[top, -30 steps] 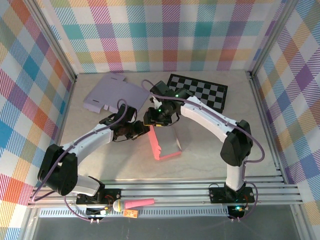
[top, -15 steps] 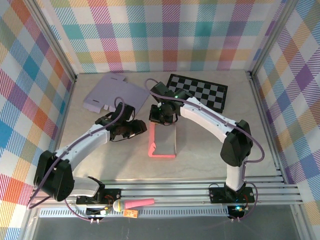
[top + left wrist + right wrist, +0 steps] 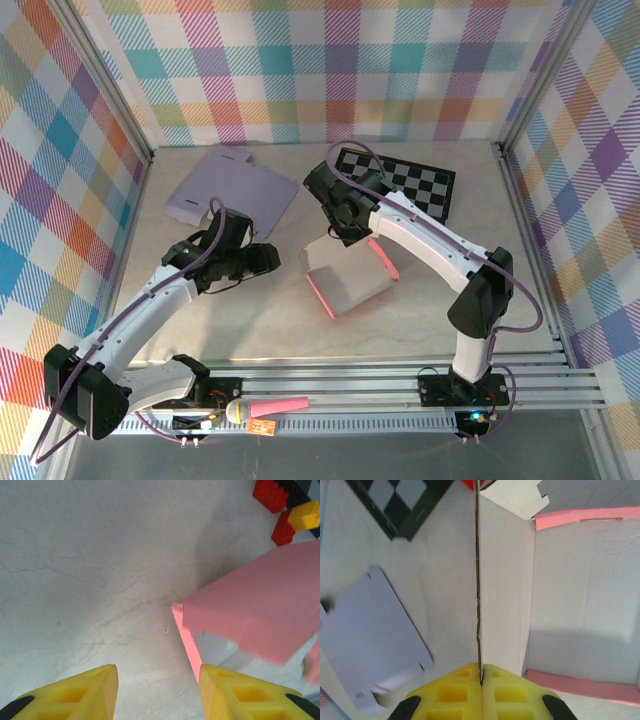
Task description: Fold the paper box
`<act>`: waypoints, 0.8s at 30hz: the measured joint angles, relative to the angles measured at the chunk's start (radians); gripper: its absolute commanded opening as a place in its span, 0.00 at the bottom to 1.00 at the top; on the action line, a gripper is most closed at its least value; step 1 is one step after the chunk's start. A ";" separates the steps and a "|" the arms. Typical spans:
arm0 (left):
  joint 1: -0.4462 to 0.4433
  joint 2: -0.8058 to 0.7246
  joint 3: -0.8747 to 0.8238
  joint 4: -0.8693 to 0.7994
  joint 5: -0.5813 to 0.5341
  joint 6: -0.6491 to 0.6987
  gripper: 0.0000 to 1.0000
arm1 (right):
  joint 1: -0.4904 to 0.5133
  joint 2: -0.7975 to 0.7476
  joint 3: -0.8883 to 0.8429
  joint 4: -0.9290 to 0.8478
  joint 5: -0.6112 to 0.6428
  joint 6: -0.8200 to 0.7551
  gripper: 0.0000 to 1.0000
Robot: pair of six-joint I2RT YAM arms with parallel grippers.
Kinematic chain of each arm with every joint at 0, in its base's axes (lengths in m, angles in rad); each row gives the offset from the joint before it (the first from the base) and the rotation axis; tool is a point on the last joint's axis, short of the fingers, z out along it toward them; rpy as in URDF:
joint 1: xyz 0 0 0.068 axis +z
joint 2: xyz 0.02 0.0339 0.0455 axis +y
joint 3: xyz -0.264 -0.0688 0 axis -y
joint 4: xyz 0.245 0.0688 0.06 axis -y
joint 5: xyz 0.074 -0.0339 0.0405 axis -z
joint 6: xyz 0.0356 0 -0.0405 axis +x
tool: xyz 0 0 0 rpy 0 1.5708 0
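The paper box (image 3: 350,285) sits half-formed near the middle of the bench (image 3: 420,330), and your right claw (image 3: 344,236) has hold of it: in the right wrist view the right claw (image 3: 481,677) is clenched with both yellow fingers (image 3: 455,692) pressed together on the thin edge of a white flap standing upright. Beyond that flap you can see the box's pale inner panel (image 3: 580,605), bordered by pink strips on its far and near sides. Your left claw (image 3: 268,258) is released, jaws standing apart and gripping nothing, just left of the box and clear of it. From the left wrist, the left claw (image 3: 157,672) faces a pink corner of the box (image 3: 260,605) raised above bare bench. Further out, a flat lilac sheet (image 3: 235,185) lies toward the far left corner, and a checkered sheet (image 3: 405,185) lies by the far edge, right of centre.
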 measured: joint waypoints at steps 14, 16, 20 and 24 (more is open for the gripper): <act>-0.003 0.022 -0.008 -0.083 0.058 0.126 0.49 | -0.084 0.078 0.066 -0.031 -0.024 0.225 0.34; -0.003 0.042 -0.005 -0.082 0.058 0.143 0.50 | -0.089 0.075 0.047 -0.009 -0.027 0.204 0.41; -0.004 0.095 0.015 -0.080 0.056 0.175 0.51 | -0.098 0.024 -0.037 0.051 -0.024 0.094 0.49; -0.010 0.163 0.065 -0.077 0.049 0.211 0.52 | -0.140 -0.101 -0.165 0.188 -0.029 -0.169 0.53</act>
